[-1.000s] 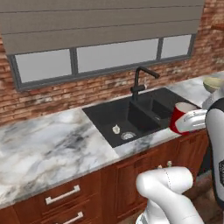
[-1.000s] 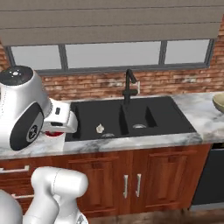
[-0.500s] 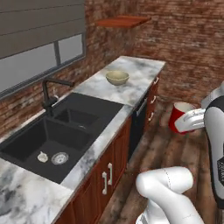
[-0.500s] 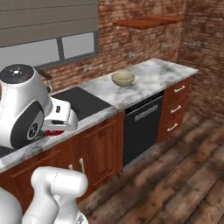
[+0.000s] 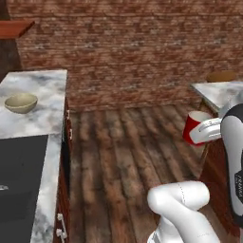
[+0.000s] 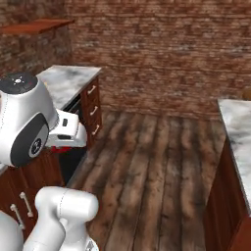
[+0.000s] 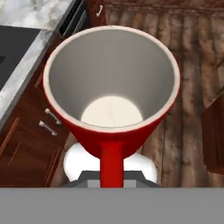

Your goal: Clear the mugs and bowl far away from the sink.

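The red mug [image 5: 193, 128] hangs in the air over the wooden floor, upright, with my gripper [image 5: 207, 131] shut on its handle side. In the hand view the mug [image 7: 112, 87] is right in front of me, its pale inside bare and its handle [image 7: 111, 164] running down between my fingers. A sliver of red [image 6: 61, 147] shows under my hand [image 6: 66, 133] in the right base view. The olive-tan bowl [image 5: 21, 103] sits on the marble counter [image 5: 38, 85] at the far left. One corner of the black sink [image 5: 19, 180] lies at the lower left.
Wooden floor [image 5: 128, 142] stretches ahead to a brick wall [image 5: 128, 42]. A second marble counter [image 5: 219, 92] stands at the right, with a tan rounded thing [image 5: 221, 76] at its far end. Dark wood cabinets with drawers [image 6: 93, 110] line the left counter.
The whole scene has swung as the base turned: sink and window slid away to the left, floor and brick wall came into view. The red mug stays in my shut gripper.
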